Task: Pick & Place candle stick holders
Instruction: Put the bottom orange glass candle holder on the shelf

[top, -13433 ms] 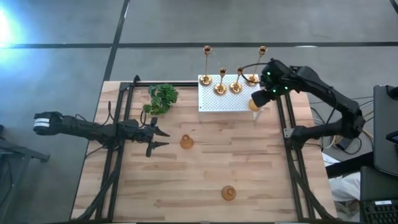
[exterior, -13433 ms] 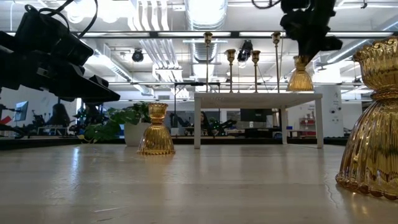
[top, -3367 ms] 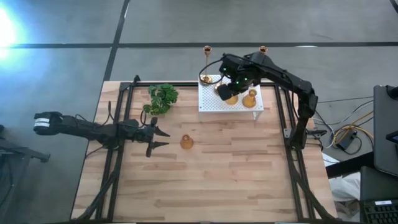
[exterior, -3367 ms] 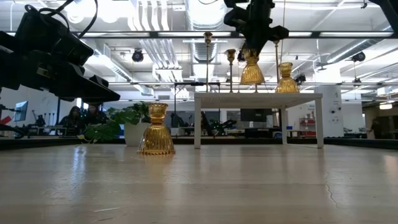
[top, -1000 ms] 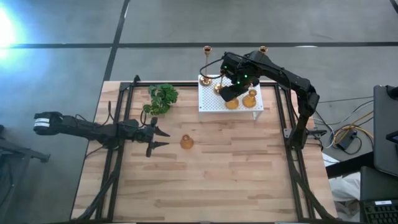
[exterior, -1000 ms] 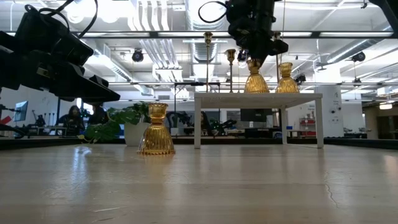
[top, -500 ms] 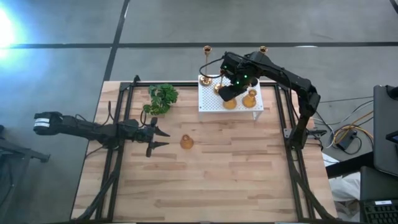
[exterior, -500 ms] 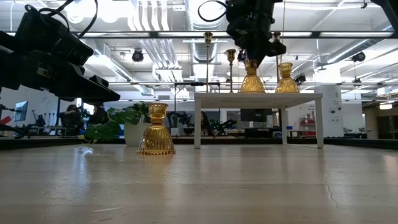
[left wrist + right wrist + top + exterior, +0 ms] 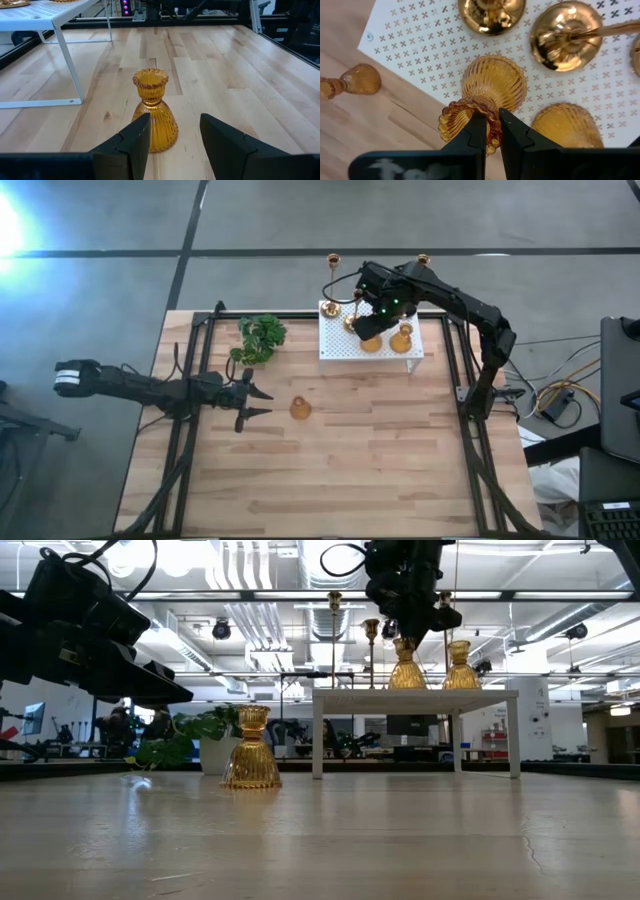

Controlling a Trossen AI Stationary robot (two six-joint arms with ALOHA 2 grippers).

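Note:
My right gripper (image 9: 366,330) is over the white perforated box (image 9: 338,346), shut on a squat gold candle stick holder (image 9: 492,82) that stands on the box. A second squat holder (image 9: 402,338) stands beside it. Thin-stemmed holders (image 9: 332,260) stand on their round bases (image 9: 565,32) on the box's far part. My left gripper (image 9: 265,403) hovers open at the table's left. Its fingers point at a third squat holder (image 9: 154,117), which stands on its base on the wood (image 9: 300,408). My right gripper holds the squat holder by the scalloped rim of its top cup (image 9: 492,137). The rim wall is pinched between the two fingers, one finger (image 9: 477,131) inside the cup and one outside. The fingers come from above, pointing down. The holder stands upright, base on the box.
A green leafy plant (image 9: 262,338) sits at the far left of the table, left of the box. The box stands on thin white legs (image 9: 70,70). Black frame rails (image 9: 190,380) run along the table's left and right sides. The near half of the table is bare wood.
A few seconds ago my right gripper held the squat holder above the box. It has since lowered it until the base stands on the box, beside the other squat holder. In the last second the gripper has kept almost still.

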